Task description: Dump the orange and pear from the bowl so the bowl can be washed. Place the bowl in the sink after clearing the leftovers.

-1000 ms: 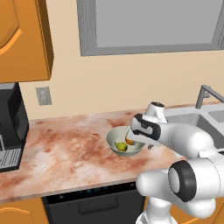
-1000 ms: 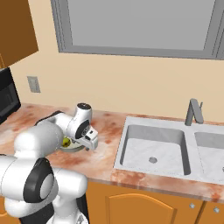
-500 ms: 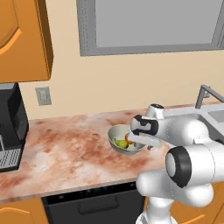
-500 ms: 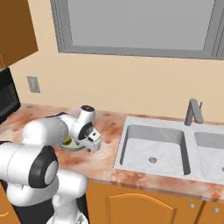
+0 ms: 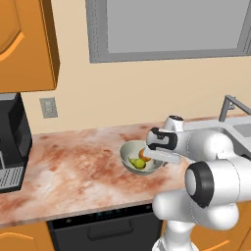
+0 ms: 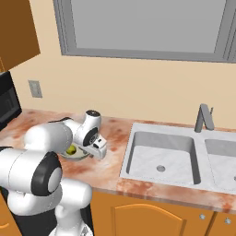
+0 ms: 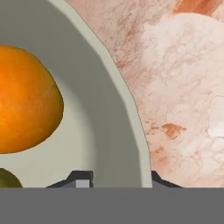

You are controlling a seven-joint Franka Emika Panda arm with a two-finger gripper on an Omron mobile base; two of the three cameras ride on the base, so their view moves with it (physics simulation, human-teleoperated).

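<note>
The pale grey-green bowl [image 5: 128, 156] stands on the marble counter with the orange [image 5: 143, 154] and the yellow-green pear [image 5: 138, 163] inside it. My gripper [image 5: 158, 160] hangs over the bowl's right rim, the side toward the sink [image 5: 239, 130]. In the hand view the gripper [image 7: 120, 180] is open, and the bowl's rim [image 7: 131, 113] runs between its fingertips [image 7: 81, 179]. The orange [image 7: 24, 100] lies just inside, and a sliver of pear [image 7: 6, 179] shows at the lower left. From the right base view my arm covers most of the bowl [image 6: 79, 156]; the pear [image 6: 70, 150] peeks out.
The double-basin sink [image 6: 138, 134] with its grey faucet [image 6: 203, 118] lies to the bowl's right. A black coffee machine [image 5: 11, 142] stands at the counter's left end under an orange wall cabinet [image 5: 24, 44]. Bare marble counter [image 5: 73, 166] spreads left of the bowl.
The hand has sunk a little onto the bowl's right rim and the elbow has risen. The bowl and both fruits have moved slightly.
</note>
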